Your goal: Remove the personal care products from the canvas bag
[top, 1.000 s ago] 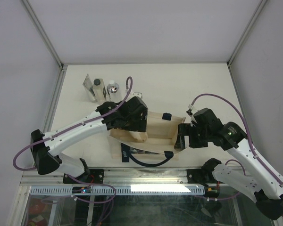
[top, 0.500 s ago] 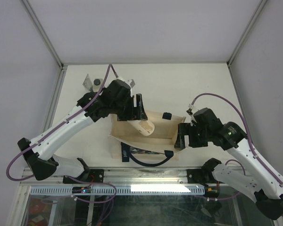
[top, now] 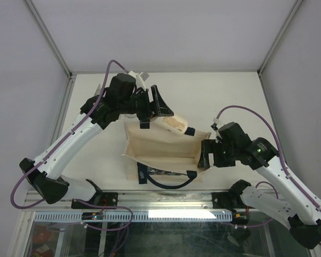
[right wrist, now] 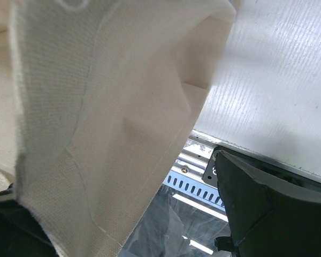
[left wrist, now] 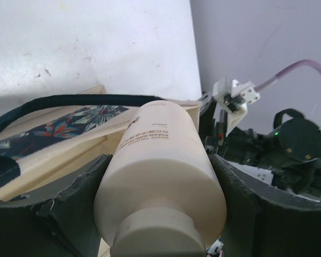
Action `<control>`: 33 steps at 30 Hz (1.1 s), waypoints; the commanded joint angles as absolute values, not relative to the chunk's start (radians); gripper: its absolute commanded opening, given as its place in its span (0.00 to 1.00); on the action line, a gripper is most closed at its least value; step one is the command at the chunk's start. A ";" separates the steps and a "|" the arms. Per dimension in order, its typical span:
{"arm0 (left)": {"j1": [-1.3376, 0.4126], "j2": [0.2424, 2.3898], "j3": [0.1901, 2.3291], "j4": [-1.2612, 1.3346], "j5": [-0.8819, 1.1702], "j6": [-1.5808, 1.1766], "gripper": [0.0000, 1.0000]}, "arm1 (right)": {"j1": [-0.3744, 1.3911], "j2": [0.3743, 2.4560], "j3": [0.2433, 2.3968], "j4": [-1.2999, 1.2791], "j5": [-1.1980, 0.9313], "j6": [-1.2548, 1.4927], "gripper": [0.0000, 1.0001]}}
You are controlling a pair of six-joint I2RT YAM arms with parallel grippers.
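White, even light falls from above in the overhead view, so the table [top: 219, 96] reads bright, with only soft grey shade under the arms and the canvas bag [top: 160, 150] and a hard strip of glare on the metal rail [top: 176, 213] at the near edge. In the left wrist view the beige bottle [left wrist: 160, 171] sits so near the lens that its neck goes soft, though its print is legible, and the far table is washed out. In the right wrist view the bag's weave is crisp mid-frame and shaded at the left, with the table at the right glaring white.
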State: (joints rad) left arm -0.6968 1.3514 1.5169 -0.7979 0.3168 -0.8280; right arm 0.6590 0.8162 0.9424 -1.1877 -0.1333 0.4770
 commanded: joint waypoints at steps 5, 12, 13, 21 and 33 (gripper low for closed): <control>-0.588 1.384 1.636 -0.497 0.497 -0.950 0.00 | 0.661 0.813 0.968 -1.150 -0.097 0.486 0.89; -0.442 1.501 1.786 -0.516 0.472 -0.879 0.00 | 0.663 0.837 0.983 -1.135 -0.092 0.481 0.89; -0.424 1.512 1.801 -0.527 0.443 -0.853 0.00 | 0.662 0.841 0.986 -1.132 -0.092 0.478 0.89; -0.376 1.694 2.007 -0.726 0.246 -0.624 0.00 | 0.661 0.886 1.020 -1.132 -0.080 0.445 0.89; -0.441 1.865 2.043 -0.835 -0.159 -0.418 0.00 | 0.661 0.880 1.026 -1.138 -0.068 0.460 0.89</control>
